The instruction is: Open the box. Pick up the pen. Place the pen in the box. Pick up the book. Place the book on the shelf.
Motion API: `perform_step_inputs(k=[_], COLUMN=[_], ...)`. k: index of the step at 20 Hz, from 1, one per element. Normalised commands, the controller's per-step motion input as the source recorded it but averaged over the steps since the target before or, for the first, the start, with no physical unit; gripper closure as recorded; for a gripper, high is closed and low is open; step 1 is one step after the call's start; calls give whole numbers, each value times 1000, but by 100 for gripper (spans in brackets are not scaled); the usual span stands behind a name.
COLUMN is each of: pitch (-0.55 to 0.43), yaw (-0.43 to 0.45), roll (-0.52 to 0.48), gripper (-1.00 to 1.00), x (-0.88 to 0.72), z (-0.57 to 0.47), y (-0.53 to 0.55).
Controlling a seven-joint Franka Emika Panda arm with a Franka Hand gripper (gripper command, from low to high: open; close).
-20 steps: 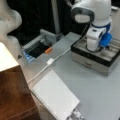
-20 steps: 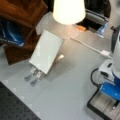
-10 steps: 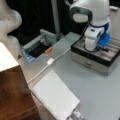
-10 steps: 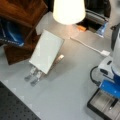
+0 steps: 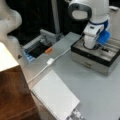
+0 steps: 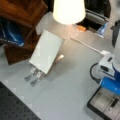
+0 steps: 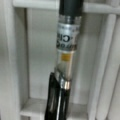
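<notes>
The box (image 5: 91,60) stands open at a front view's right, its pale compartments showing; it also sits at the bottom right in a front view (image 6: 98,105). My gripper (image 5: 92,46) is lowered into the box, and the blue hand (image 6: 111,87) hangs just over the inside. Running lengthwise down a pale compartment in the wrist view is the pen (image 7: 65,57), black with a pale band. It also appears as a thin dark stick (image 6: 113,103) inside the box. The book (image 5: 55,97) rests propped on a stand by the brown shelf (image 5: 15,100), and both show in both front views: book (image 6: 46,51), shelf (image 6: 22,15).
A dark tray (image 5: 37,48) with blue and orange items sits at the back, also at the top right in a front view (image 6: 97,18). A white cable (image 5: 50,61) crosses the table between tray and box. A pale lampshade (image 6: 68,10) hangs in front of the camera.
</notes>
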Motion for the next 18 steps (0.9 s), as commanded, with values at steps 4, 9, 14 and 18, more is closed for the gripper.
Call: perform_step_inputs(k=[4, 9, 14, 18], pitch=[40, 72, 84, 83], yaw=[185, 184, 184, 198], roll=[-75, -14, -72, -219], gripper=[-100, -100, -100, -100], x=[10, 9, -91, -128], z=[287, 174, 119, 89], y=[-489, -565, -470, -225])
